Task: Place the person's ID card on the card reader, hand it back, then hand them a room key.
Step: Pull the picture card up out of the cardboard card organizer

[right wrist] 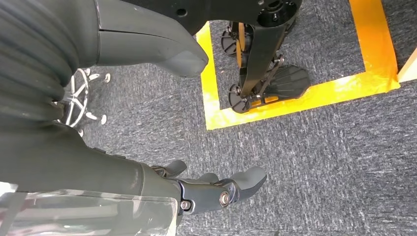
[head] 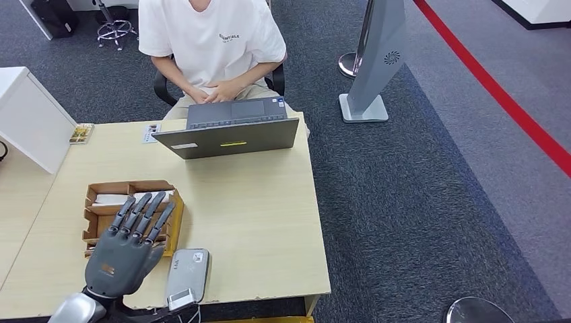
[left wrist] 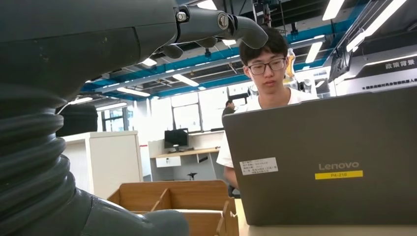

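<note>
Above the cardboard tray (head: 101, 195), left robot hand (head: 128, 245) hovers spread, empty; right robot hand (right wrist: 206, 189) hangs empty.

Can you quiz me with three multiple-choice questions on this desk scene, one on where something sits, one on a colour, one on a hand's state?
1. Where is the card reader?
A. at the near edge of the table, beside the cardboard box
B. on the laptop
C. on the carpet

2. What colour is the sticker on the laptop lid?
A. red
B. yellow
C. blue

3. What state is the left hand in?
A. gripping a card
B. curled into a fist
C. open, fingers spread, holding nothing

Answers:
1. A, the grey reader lies by the near edge, just right of the box.
2. B, a yellow strip shows on the grey lid in both the head and left wrist views.
3. C, the head view shows it raised over the box, fingers apart and holding nothing.
</note>
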Controlling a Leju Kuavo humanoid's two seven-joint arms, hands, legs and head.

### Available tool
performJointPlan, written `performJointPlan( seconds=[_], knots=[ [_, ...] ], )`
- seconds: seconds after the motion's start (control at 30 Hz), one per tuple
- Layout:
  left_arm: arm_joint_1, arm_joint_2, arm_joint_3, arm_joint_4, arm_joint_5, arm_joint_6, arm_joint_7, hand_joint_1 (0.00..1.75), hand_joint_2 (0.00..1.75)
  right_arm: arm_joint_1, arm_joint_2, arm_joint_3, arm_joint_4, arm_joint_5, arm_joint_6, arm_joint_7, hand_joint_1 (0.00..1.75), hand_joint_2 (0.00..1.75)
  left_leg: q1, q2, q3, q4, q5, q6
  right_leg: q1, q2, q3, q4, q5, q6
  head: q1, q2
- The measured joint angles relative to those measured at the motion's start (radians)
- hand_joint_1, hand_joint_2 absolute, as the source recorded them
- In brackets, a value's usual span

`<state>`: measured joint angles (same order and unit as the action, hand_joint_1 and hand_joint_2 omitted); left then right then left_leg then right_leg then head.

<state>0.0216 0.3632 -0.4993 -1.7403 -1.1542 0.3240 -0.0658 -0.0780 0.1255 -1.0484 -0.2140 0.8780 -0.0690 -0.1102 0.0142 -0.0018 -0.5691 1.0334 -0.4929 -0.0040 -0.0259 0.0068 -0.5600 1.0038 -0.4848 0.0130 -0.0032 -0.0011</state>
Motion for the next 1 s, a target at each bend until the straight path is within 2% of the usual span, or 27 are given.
performJointPlan(
  seconds=[0.2,0.57,1.0],
  knots=[
    [0.016,-0.006,0.000,0.000,0.002,-0.002,-0.005,0.00,1.75,0.000,0.000,-0.005,0.000,0.001,-0.001,0.000,0.00,1.75,0.000,0.000,0.000,0.000,0.000,0.000,0.000,0.000,0.000,0.000,0.000,0.000,0.000,0.000],
    [0.094,-0.030,0.001,0.012,0.023,0.000,-0.003,0.00,1.75,0.002,0.000,-0.014,0.000,0.015,-0.003,0.004,0.00,1.75,0.000,0.000,0.000,0.000,0.000,0.001,0.000,0.000,0.000,0.000,0.000,0.000,0.000,0.000],
    [0.110,-0.054,0.033,0.070,0.036,0.000,0.068,0.00,1.75,0.003,0.000,-0.014,0.000,0.038,0.000,0.017,0.00,1.75,0.000,0.000,0.000,0.000,0.000,0.001,0.000,0.000,0.000,0.000,0.000,0.000,0.000,0.000]
  ],
)
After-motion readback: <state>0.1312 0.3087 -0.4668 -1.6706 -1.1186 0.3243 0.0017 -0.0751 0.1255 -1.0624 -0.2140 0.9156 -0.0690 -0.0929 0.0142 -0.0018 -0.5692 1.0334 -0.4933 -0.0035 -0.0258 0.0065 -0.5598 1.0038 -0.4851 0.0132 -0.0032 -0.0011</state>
